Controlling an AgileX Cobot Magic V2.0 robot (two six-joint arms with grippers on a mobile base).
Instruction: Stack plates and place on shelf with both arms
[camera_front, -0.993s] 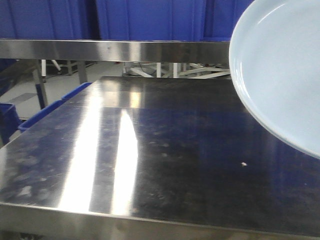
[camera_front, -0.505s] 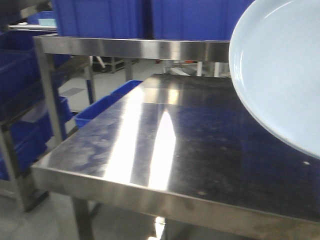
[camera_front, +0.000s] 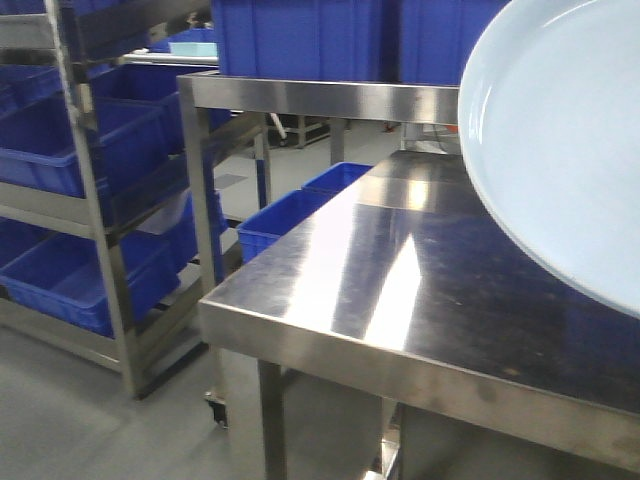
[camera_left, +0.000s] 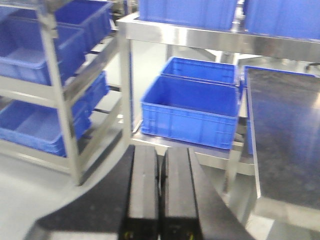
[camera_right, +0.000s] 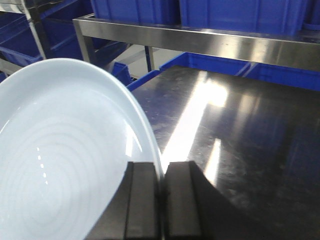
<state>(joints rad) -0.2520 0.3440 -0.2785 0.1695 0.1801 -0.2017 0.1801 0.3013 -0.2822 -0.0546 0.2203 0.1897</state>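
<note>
While the robot turns, the view across the steel table (camera_front: 380, 290) slides sideways. A second ago the tabletop filled the front camera. Now its near corner and leg show, and a rack (camera_front: 95, 200) of blue bins (camera_front: 120, 150) has come into sight on the left.

The plate (camera_front: 560, 150) has not shifted at all against the camera. It hangs tilted at the upper right, above the table's right side and clear of the surface. So it looks to be travelling with the robot rather than being set down.

From the right wrist, the right gripper (camera_right: 162, 200) is clamped on the plate's (camera_right: 65, 160) rim, with the edge pinched between the two black jaws. The left gripper (camera_left: 161, 195) has its jaws pressed together on nothing, and it points toward a blue crate (camera_left: 190, 110) under the table.

I can see only one plate, and whether a second sits beneath it is not clear to me. The raised steel shelf (camera_front: 330, 100) behind the table stays ahead. My guess is that the carry is under way and the placing not yet begun.
</note>
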